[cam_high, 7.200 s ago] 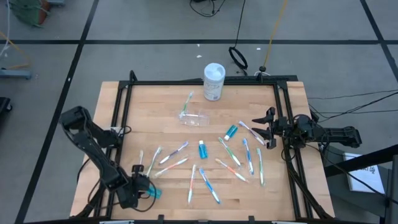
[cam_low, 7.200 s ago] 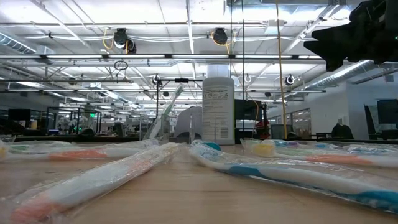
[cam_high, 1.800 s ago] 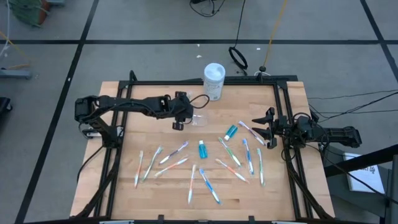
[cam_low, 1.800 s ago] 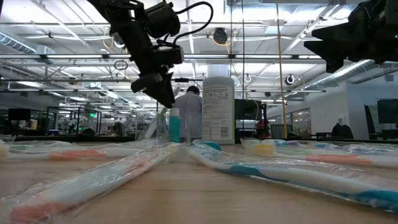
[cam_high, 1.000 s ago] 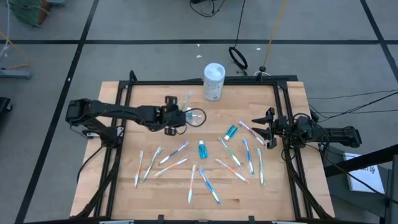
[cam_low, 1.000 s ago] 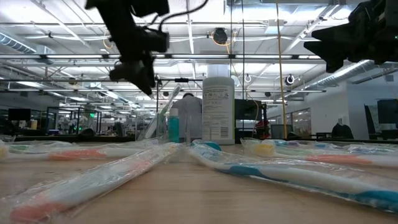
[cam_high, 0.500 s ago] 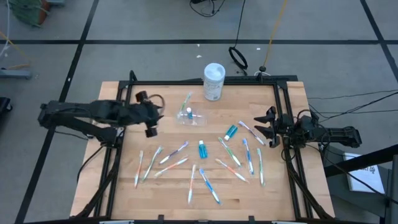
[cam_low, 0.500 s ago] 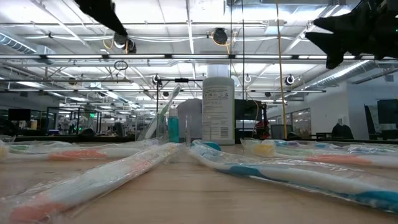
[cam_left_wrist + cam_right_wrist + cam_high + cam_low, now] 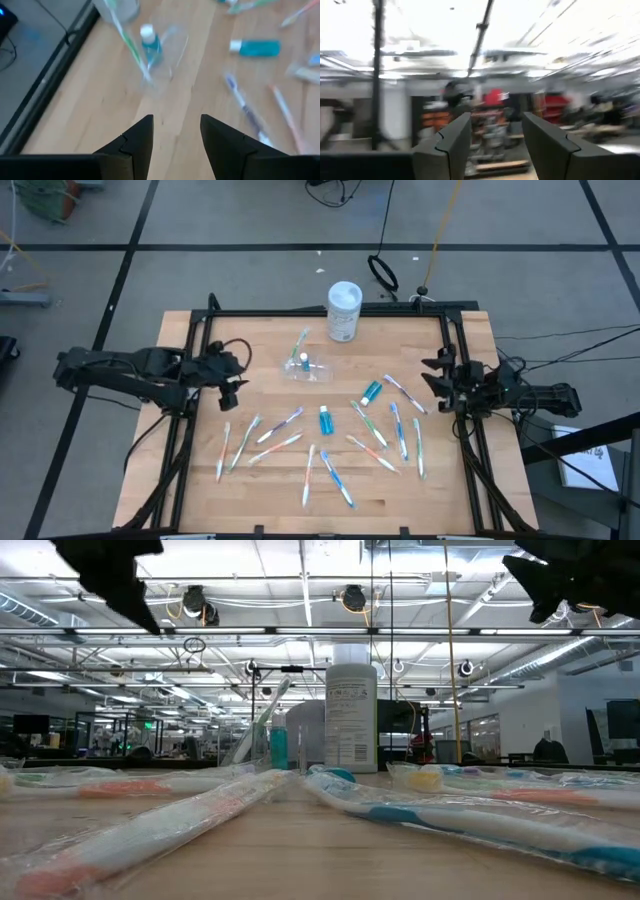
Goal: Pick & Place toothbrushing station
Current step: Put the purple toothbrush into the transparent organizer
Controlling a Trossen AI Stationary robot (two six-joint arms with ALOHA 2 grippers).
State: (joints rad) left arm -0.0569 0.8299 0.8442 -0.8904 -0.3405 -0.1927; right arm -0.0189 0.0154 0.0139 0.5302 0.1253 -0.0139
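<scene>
Clear cup (image 9: pixel 308 369): upright on table (image 9: pixel 200 480), at 7 o'clock from the white container (image 9: pixel 344 310), holding one blue toothpaste tube (image 9: pixel 304 361) and one green toothbrush (image 9: pixel 302 342). Two further tubes (image 9: pixel 371 392) (image 9: pixel 325 420) and the remaining toothbrushes (image 9: pixel 280 423) lie loose at 3 to 7 o'clock of the cup. Left gripper (image 9: pixel 232 377): at 9 o'clock of the cup, jaws released and empty; right gripper (image 9: pixel 437 376): at the table's 3 o'clock edge, jaws parted, empty.
</scene>
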